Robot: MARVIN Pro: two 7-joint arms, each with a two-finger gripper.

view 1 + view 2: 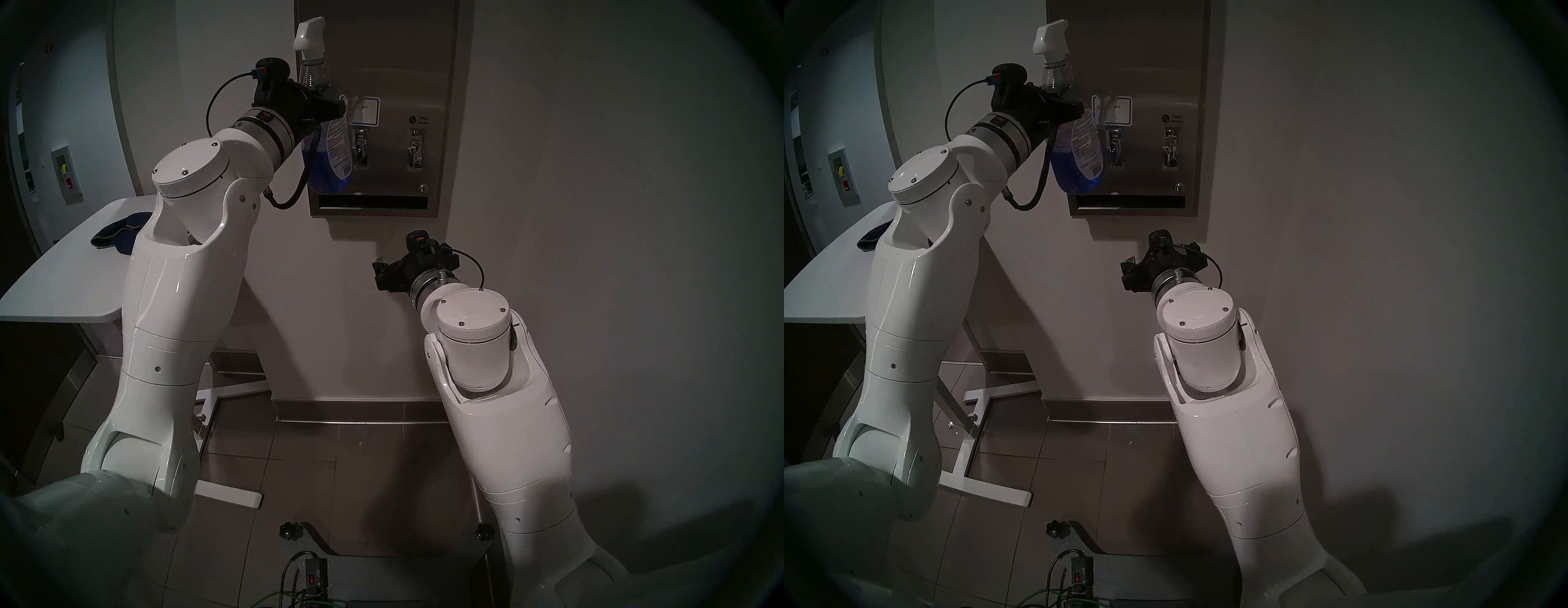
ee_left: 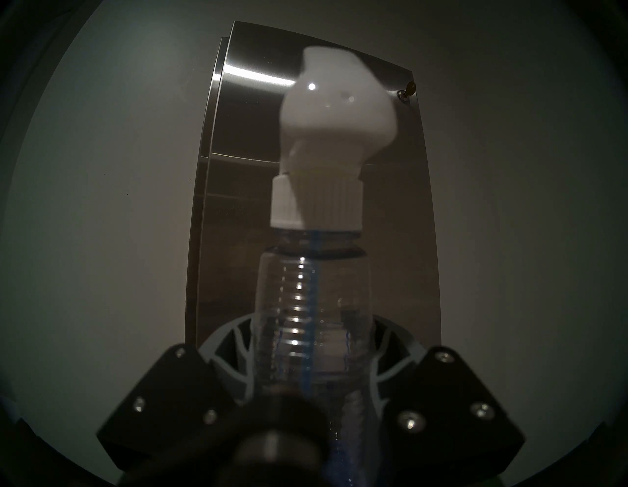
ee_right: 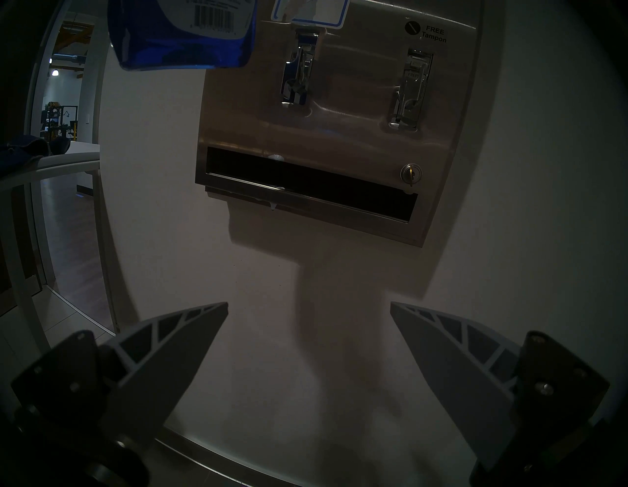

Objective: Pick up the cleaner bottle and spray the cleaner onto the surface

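Two pincers differ: our left pincer [image 1: 329,111] clenches the bottle [image 1: 329,140] upright before the dispenser [image 1: 407,85], at its 9 o'clock edge, likely to aim spray. Our right pincer [image 3: 308,326] hangs released below. Only its wrist view shows white drips at the slot [image 3: 306,183].

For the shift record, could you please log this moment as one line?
left gripper: shut on spray bottle | bottle: raised before dispenser | right gripper: open, empty

Dim room, dark fisheye rims on every view.
A bright glare streak crosses the dispenser [image 2: 258,80]; beside it the spray head [image 2: 334,112] blurs, soft shadows falling on the wall below.
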